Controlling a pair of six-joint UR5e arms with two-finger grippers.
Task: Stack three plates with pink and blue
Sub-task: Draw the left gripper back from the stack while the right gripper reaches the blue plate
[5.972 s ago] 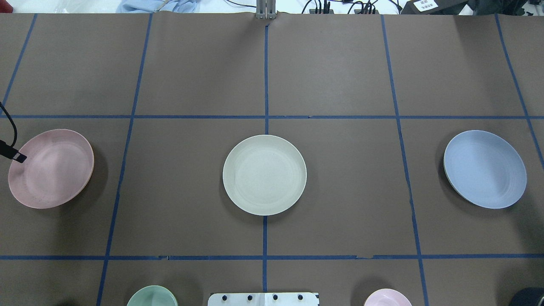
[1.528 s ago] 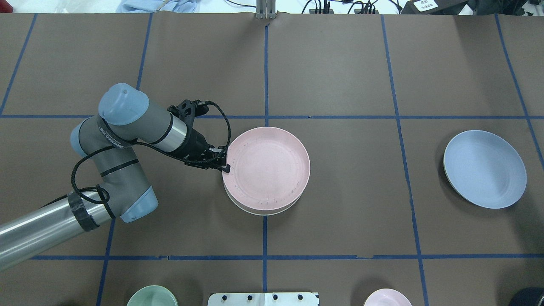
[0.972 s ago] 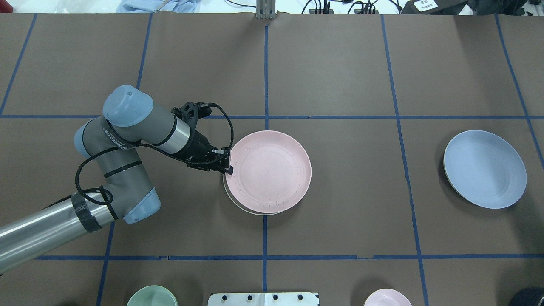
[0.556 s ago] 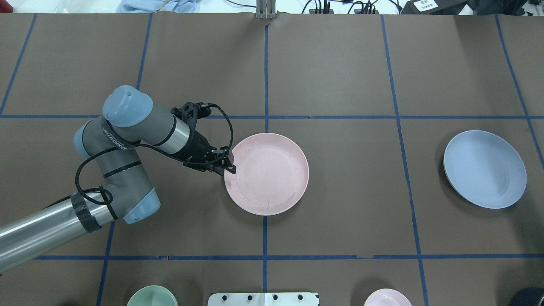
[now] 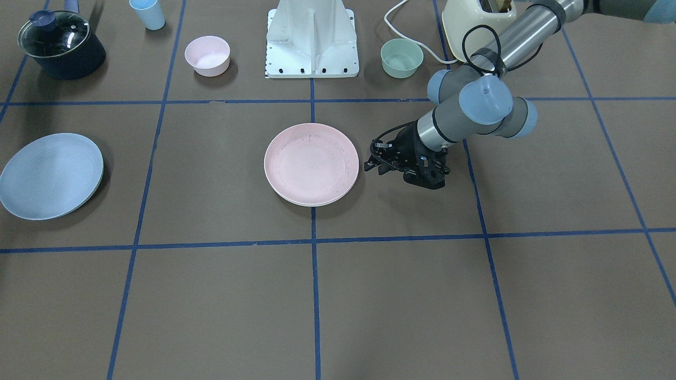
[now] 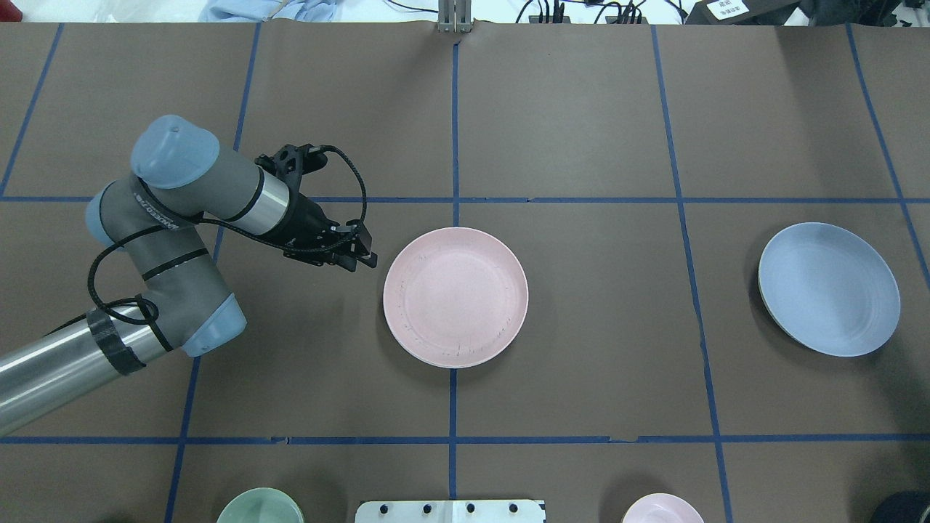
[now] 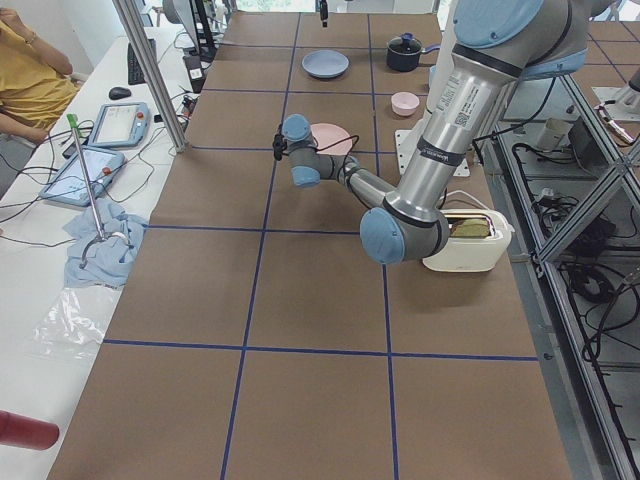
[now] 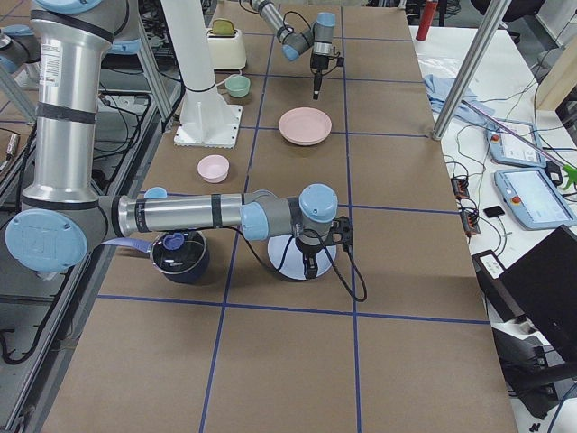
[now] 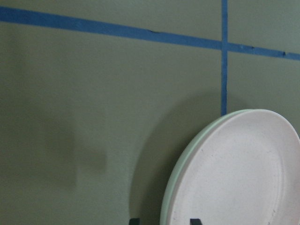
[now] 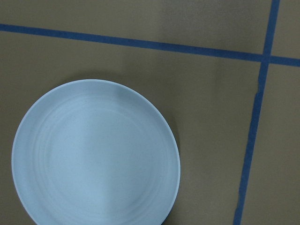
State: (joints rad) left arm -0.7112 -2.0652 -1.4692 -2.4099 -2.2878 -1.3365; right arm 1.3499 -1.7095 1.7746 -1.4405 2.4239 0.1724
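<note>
The pale pink plate (image 6: 455, 296) lies nested on the cream-white plate at the table's centre. Only a thin cream rim (image 9: 171, 183) shows under it, also in the front-facing view (image 5: 310, 203). My left gripper (image 6: 363, 258) is open and empty, a short way left of the stack and clear of it; its fingertips (image 9: 133, 220) stand apart. The light blue plate (image 6: 828, 288) lies alone at the right, also seen in the right wrist view (image 10: 93, 154). My right gripper (image 8: 309, 267) hangs near the blue plate; I cannot tell whether it is open or shut.
At the robot's edge stand a green bowl (image 5: 402, 57), a pink bowl (image 5: 207, 55), a lidded dark pot (image 5: 60, 45), a light blue cup (image 5: 148, 13), a toaster (image 5: 475, 21) and the white base (image 5: 311, 39).
The left arm brought the pink plate from the far left onto the cream plate, let go of it, and has now drawn back to the left.
</note>
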